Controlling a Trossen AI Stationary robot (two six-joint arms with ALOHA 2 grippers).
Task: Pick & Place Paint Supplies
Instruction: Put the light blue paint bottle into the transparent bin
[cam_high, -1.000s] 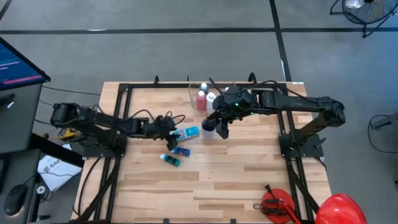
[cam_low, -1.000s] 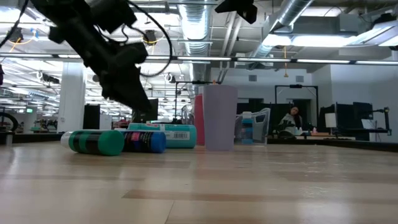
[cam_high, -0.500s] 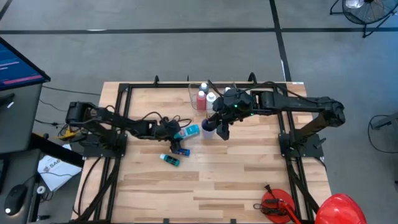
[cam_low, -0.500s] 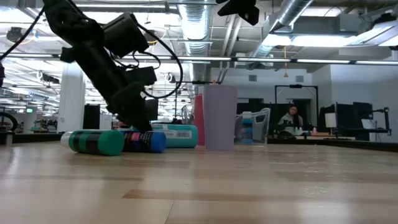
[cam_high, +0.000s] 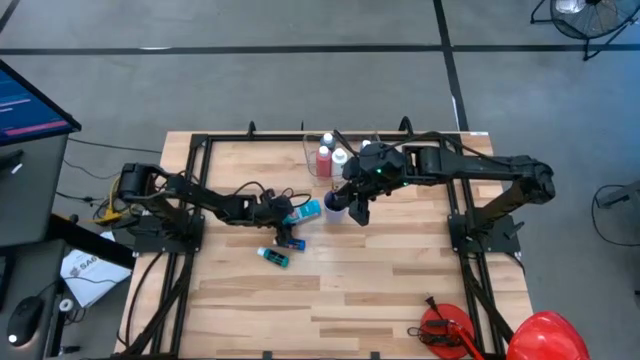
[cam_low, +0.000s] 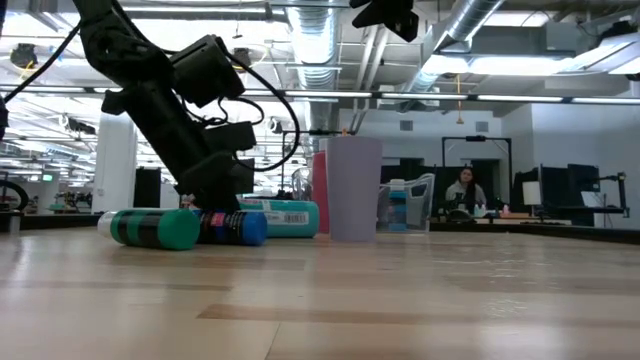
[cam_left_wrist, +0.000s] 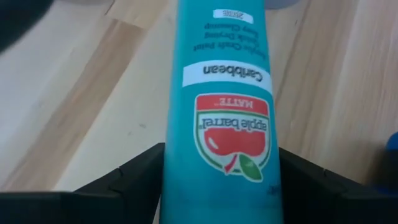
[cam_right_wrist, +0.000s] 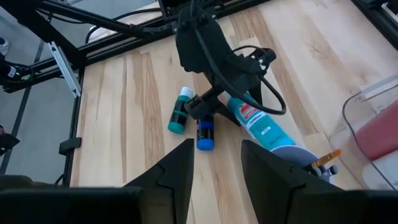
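A large light blue paint bottle (cam_high: 305, 211) lies on its side on the wooden table, next to a small blue-purple cup (cam_high: 335, 203). My left gripper (cam_left_wrist: 221, 163) is down over this bottle (cam_left_wrist: 219, 93), open, with one finger on each side of its body. A small blue bottle (cam_high: 291, 242) and a teal bottle (cam_high: 272, 257) lie just nearer. My right gripper (cam_high: 358, 212) hangs open above the cup, with nothing between its fingers (cam_right_wrist: 217, 168). My left gripper comes down slanting from the table's left and straddles the light blue bottle's body (cam_left_wrist: 186, 168) at the end away from the cup, its fingers (cam_left_wrist: 140, 171) lying along the bottle. Whether they touch it I cannot tell. The bottle lies flat on the table.
A clear plastic tub (cam_high: 318, 148) at the far side holds a red bottle (cam_high: 324, 160) and a white-capped one (cam_high: 340, 156). A brush tip (cam_right_wrist: 324, 159) sticks up by the cup. Red tools (cam_high: 445, 328) lie at the near right corner. The near half of the table is bare wood.
My left gripper has sunk toward the table and reached a little toward the table's right, coming down over the light blue bottle. The bottles and the cup have stayed where they were.
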